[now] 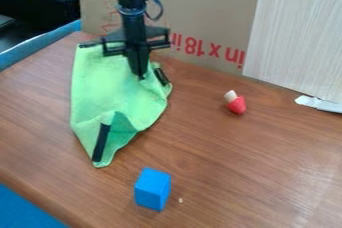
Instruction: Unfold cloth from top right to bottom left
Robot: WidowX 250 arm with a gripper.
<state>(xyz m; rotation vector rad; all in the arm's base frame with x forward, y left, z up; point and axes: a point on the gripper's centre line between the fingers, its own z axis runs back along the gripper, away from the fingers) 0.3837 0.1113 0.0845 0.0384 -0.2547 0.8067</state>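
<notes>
The jaws (141, 75) hang at the upper right of the green cloth (100, 89), clenched or released I cannot tell; a blue block (153, 189) sits below the cloth.

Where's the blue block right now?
The blue block is in the camera view, near the bottom and a bit left of the middle, on the brown table, just below the pointy end of the green cloth.

Green cloth (100, 82) on brown desk (234, 172), rumpled, lower end folded; black strip (101, 143) near lower tip, another (161, 76) at right edge. Black gripper (141, 76) over cloth's upper part. Blue block (152, 189) near lower tip. Red-and-white object (236, 103) right of cloth. Cardboard (200, 12) behind.
</notes>
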